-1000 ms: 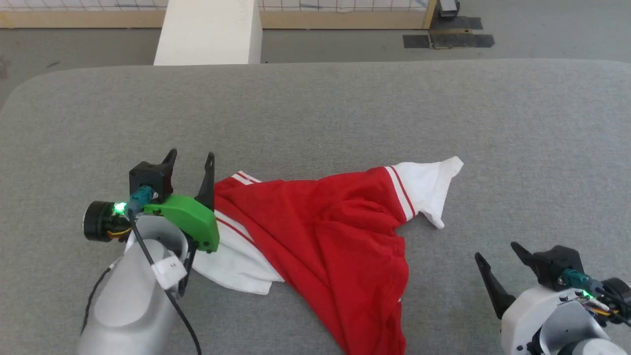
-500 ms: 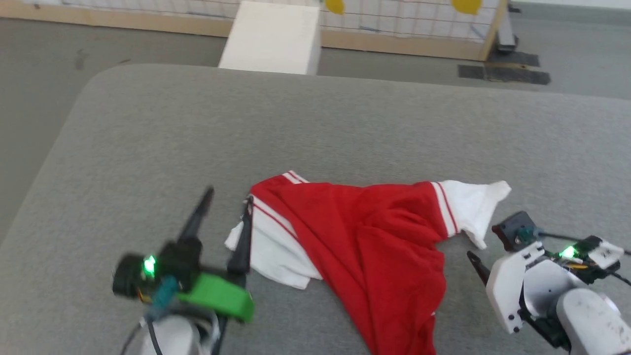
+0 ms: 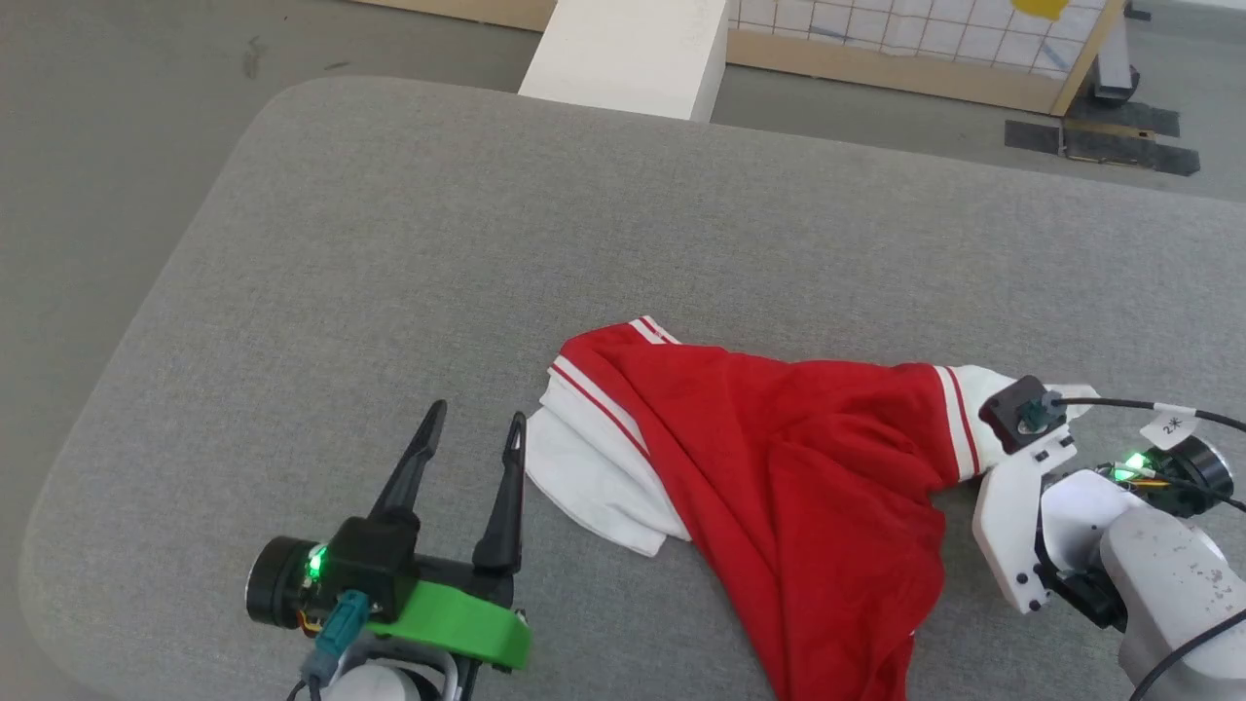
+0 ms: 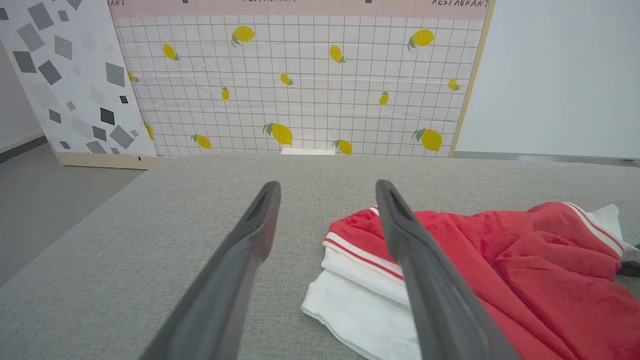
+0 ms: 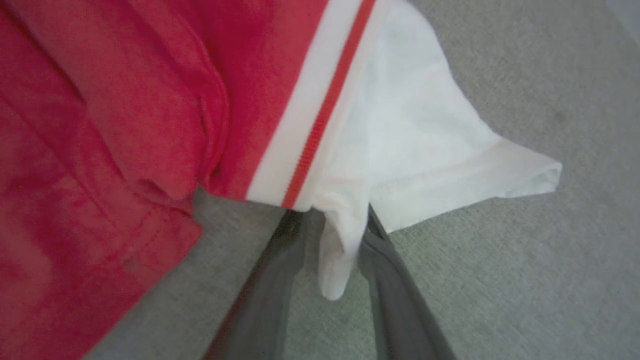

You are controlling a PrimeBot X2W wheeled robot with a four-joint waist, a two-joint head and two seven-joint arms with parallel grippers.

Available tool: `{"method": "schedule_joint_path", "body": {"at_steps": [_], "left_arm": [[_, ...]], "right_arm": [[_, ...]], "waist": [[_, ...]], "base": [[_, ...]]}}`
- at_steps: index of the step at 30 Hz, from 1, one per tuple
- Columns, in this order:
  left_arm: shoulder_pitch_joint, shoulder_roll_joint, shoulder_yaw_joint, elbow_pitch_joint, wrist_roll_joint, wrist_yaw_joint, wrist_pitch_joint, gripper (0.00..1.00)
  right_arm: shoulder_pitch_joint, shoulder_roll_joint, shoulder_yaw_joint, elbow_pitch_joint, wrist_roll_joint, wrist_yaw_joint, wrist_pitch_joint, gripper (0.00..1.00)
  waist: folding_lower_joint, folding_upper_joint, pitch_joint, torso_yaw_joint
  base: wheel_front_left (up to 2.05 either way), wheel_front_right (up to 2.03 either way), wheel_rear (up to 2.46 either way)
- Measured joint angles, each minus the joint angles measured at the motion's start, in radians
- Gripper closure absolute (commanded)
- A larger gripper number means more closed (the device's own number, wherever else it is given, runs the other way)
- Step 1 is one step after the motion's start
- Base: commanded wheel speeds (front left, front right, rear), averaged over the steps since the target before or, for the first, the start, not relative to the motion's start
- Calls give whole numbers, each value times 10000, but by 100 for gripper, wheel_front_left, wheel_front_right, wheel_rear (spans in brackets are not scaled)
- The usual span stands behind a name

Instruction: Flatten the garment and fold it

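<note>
While right gripper [image 5: 332, 216] sits at the garment's [image 3: 779, 467] right end, left gripper [image 3: 478, 414] is off it, over bare bench [image 3: 389, 243] just left of the cloth.

Garment: red shirt, white short sleeves, red-and-white stripe band where each sleeve meets the body. Not flat. Body is bunched in broad folds and runs diagonally down to the bench's near edge, out of the head view. It lies nearer that edge than the far one, right of the middle.

Left sleeve [image 3: 594, 477]: folded under itself, roughly flat on the bench, striped band along its top.

Right sleeve [image 5: 410, 125]: spread to a point away from the body. One fold of it drops between the right fingers [image 5: 390, 300]. Fingertips are hidden under the cloth, gap narrow, can't tell if they actually clamp it.

Left fingers [image 4: 250, 235]: wide apart, nothing between them, inner one just beside the left sleeve's edge.
</note>
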Motion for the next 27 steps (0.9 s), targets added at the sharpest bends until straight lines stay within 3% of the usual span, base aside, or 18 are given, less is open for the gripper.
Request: {"method": "schedule_joint_path", "body": {"at_steps": [9,18,22,26,27], "left_arm": [[107,-198,460,397,-23,-303,0,0],[682,-313,848,784,-194,-633,0,0],[714,-376,901,1139,-430,-775,0,0],[695,-451,915,1639,-537,-807,0,0],[691,-462,909,1810,-568,-809,15,0]], "right_arm": [[563,-364,-506,184,376,0,-888,100],[3240,-1174,-2970,-2148,79,0,-554,100],[4714,-811,-3871,-3325,-138,0,-178,100],[5613,-42,-3946,-4010,-286,0,-65,100],[5682,105,-3871,-4090,-293,0,-142,58]], "waist": [[0,0,-354,-321],[0,0,-840,-1189],[0,0,-978,-1564],[0,0,-993,-1840],[0,0,-978,-1890]], "base": [[0,0,0],[0,0,0],[0,0,0],[0,0,0],[0,0,0]]}}
